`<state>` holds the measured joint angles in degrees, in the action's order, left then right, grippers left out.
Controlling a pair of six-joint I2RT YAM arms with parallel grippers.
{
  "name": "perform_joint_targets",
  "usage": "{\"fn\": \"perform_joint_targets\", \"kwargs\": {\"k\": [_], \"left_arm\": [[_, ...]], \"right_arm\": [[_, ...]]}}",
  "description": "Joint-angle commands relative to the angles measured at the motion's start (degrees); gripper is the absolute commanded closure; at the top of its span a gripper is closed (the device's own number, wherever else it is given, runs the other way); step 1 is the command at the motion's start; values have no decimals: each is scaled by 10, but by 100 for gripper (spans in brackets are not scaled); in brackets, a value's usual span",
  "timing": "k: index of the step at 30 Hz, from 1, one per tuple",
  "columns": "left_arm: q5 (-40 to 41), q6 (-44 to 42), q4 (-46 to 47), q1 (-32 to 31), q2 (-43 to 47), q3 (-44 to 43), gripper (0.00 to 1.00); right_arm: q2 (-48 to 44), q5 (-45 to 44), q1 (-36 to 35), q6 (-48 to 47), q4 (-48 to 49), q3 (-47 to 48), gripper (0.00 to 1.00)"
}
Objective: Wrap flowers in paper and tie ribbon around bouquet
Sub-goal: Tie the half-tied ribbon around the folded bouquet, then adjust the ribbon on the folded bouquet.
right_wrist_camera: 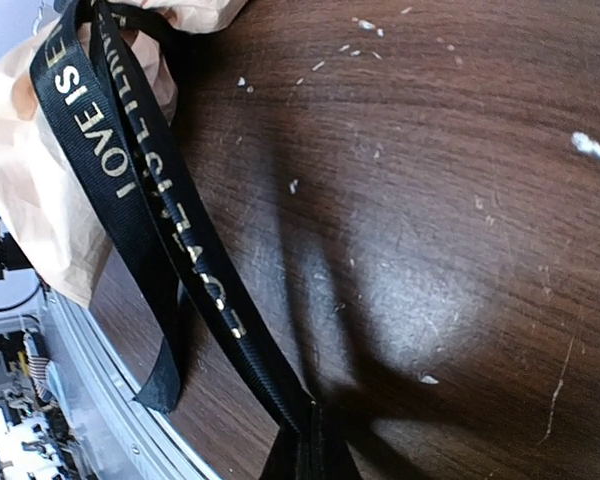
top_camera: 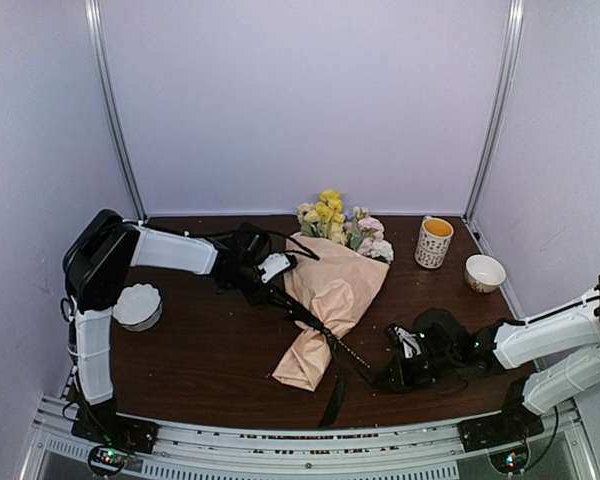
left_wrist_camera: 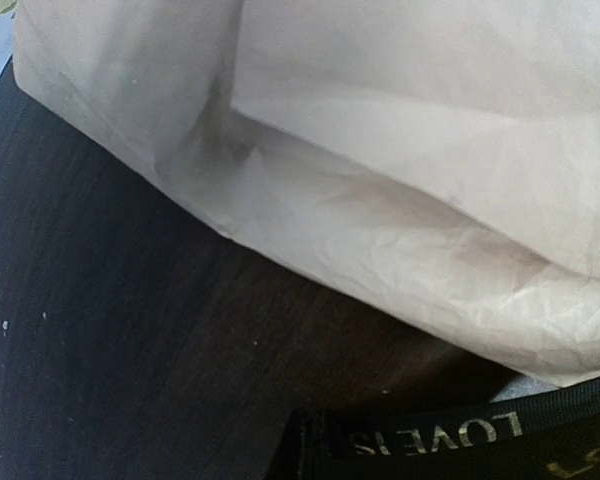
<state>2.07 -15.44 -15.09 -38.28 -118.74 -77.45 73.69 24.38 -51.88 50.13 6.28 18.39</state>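
Across the middle of the overhead view, the bouquet (top_camera: 332, 292) lies flat on the dark table (top_camera: 200, 350). Its long axis runs on a diagonal, with the narrow folded tip toward the lower left and the wide mouth toward the upper right, where the flowers (top_camera: 332, 214) spill out near the back wall. The black ribbon (top_camera: 352, 356) crosses the paper (left_wrist_camera: 380, 200) cone low down, roughly square to that axis, and is stretched taut between the two arms. The left gripper (top_camera: 268, 287) is clamped on one end just beside the cone's left edge. The right gripper (top_camera: 390, 381) is pinched on the other end at the lower right, well clear of the paper. Pulling from opposite sides probably keeps the band tight at the narrow waist, ready for knotting. A loose tail lies just short of the table's near edge.
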Motion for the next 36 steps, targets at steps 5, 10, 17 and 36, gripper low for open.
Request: {"fn": "perform_joint_targets", "kwargs": {"k": [5, 10, 17, 36], "left_arm": [[-64, -15, 48, 37, 81, 47, 33], [-36, -38, -21, 37, 115, 45, 21], [-62, -37, -7, 37, 230, 125, 2], [-148, -28, 157, -73, 266, 262, 61]], "right_arm": [[30, -38, 44, -101, -191, 151, 100], [80, -48, 83, -143, -217, 231, 100], [99, -54, 106, -157, -230, 274, 100], [146, -29, 120, -176, -225, 302, 100]]}}
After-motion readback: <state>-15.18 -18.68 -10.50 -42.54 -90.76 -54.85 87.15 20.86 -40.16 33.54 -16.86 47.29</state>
